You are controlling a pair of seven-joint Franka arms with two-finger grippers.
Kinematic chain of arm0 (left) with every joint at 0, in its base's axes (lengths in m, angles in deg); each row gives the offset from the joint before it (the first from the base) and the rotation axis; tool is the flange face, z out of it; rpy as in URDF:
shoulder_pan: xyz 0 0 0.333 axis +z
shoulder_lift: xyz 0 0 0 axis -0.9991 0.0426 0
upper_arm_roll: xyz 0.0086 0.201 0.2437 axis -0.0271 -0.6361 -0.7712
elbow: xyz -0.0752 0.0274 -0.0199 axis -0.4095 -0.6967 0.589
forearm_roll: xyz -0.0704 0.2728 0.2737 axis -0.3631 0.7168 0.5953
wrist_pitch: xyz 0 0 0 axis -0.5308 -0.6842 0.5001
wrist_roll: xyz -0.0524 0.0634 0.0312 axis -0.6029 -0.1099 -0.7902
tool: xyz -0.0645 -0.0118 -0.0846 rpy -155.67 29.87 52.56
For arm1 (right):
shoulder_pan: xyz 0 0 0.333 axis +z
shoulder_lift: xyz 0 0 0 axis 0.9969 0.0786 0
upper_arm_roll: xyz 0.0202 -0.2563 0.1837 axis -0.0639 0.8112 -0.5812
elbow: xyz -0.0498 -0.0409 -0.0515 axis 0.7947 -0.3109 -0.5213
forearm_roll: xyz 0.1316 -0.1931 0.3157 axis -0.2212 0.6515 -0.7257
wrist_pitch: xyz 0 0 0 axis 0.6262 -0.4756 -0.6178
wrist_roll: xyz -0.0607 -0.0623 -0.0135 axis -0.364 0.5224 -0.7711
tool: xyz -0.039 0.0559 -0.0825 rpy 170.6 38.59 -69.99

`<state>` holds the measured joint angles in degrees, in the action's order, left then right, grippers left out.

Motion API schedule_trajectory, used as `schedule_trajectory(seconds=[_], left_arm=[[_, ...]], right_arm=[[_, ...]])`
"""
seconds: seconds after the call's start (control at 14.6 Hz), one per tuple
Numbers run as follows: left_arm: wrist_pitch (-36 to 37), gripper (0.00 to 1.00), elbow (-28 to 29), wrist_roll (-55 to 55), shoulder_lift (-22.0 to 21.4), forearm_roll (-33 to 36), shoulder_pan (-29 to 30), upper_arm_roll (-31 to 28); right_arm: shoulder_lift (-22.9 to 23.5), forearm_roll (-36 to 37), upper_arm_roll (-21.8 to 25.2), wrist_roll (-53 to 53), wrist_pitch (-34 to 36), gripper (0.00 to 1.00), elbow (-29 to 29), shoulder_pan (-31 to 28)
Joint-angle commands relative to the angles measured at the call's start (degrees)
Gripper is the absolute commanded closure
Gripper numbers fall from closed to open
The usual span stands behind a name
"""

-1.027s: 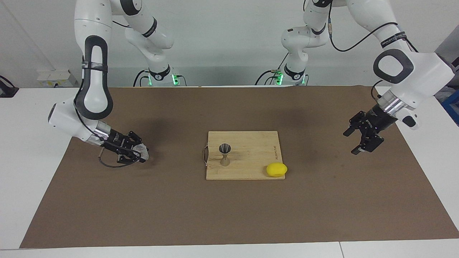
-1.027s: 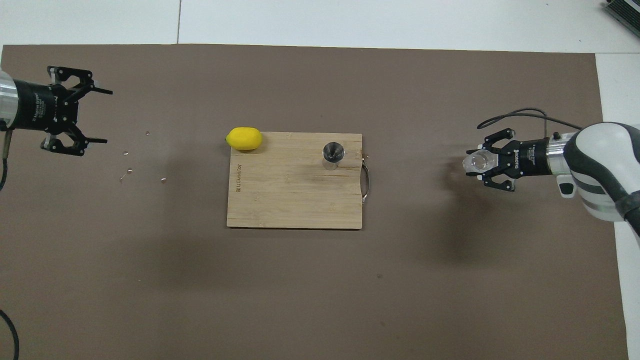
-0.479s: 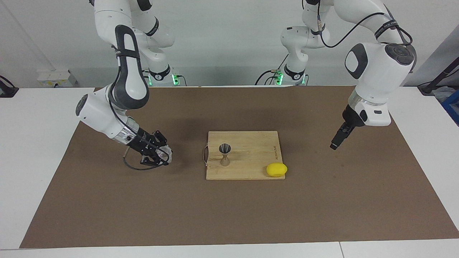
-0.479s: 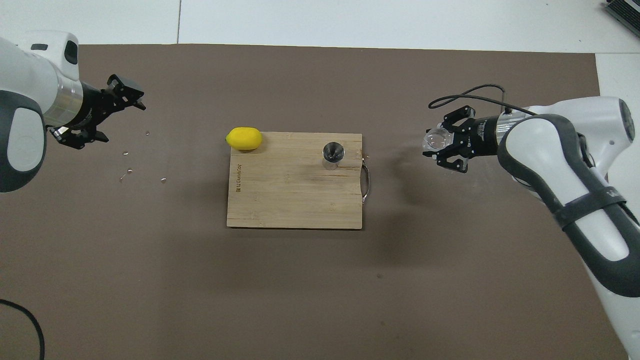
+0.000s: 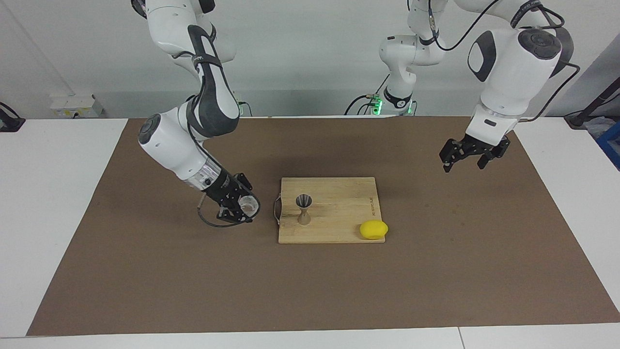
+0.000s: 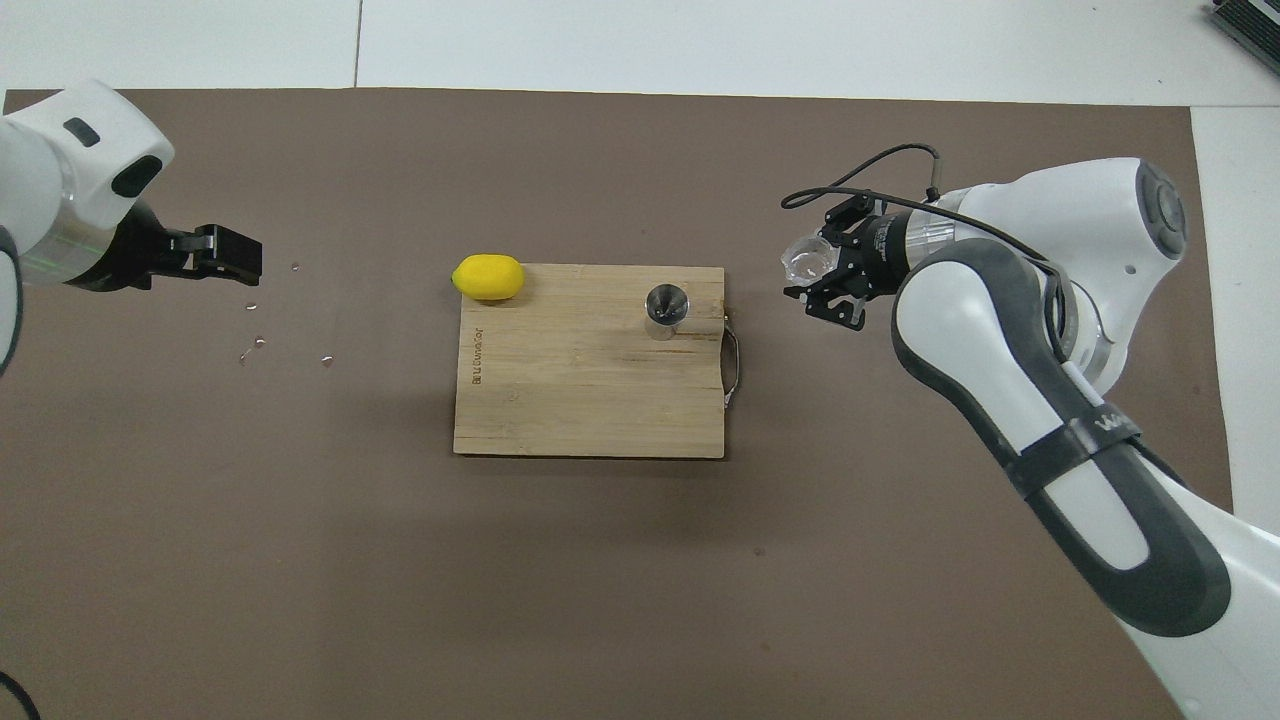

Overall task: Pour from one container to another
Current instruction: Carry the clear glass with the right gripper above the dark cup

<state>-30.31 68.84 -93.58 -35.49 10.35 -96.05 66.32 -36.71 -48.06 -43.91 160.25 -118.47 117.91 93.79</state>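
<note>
In the facing view, left of centre, the right gripper [image 5: 240, 209] is closed around the clear glass cup [image 5: 248, 207], held in the air beside the wooden board [image 5: 339, 213]. The metal jigger [image 5: 303, 209] stands upright on this board, at frame centre. The left gripper [image 5: 467, 154], upper right, hangs with jaws wide apart and holds nothing.

A white desk [image 5: 29, 218] under a brown mat [image 5: 310, 286] stands against a plain pale wall [image 5: 300, 53], evenly lit.
</note>
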Motion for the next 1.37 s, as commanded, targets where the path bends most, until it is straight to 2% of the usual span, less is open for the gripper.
schedule_trajectory(seconds=[0.0, 0.27, 0.41, 0.55, 0.89, 1.1, 1.3], left_arm=[[4.77, 0.00, 0.04, 7.59, -2.56, 1.03, 0.05, -0.82], [5.13, 0.00, 2.76, 7.62, -4.05, 0.94, -0.38, -0.73], [6.19, 0.00, 1.02, 7.53, -3.71, 0.33, 0.22, -0.21], [10.57, 0.00, -3.54, 7.44, -1.87, -4.66, 5.21, 0.93], [15.68, 0.00, -9.17, 7.01, 0.95, -5.30, 10.77, 5.42], [14.98, 0.00, -9.45, 3.23, 1.31, -4.60, 13.76, 10.60], [14.81, 0.00, -9.36, 3.22, 1.04, -4.51, 12.45, 10.35]], right_arm=[[1.41, 4.06, 0.03, 3.94, -0.61, 1.00, -3.08, 2.16], [1.67, 8.46, 0.03, 8.68, -0.43, 1.00, -4.14, 5.06], [1.67, 10.57, 0.03, 10.18, -0.43, 1.00, -4.05, 6.11], [1.67, 12.76, 0.03, 12.02, -0.60, 1.00, -4.14, 7.17], [2.02, 17.16, 0.03, 12.99, -0.43, 1.00, -5.36, 8.84], [2.55, 20.24, 0.12, 14.40, -0.17, 1.00, -6.60, 10.33], [2.64, 21.91, 0.12, 14.67, 0.01, 1.00, -6.69, 11.04]])
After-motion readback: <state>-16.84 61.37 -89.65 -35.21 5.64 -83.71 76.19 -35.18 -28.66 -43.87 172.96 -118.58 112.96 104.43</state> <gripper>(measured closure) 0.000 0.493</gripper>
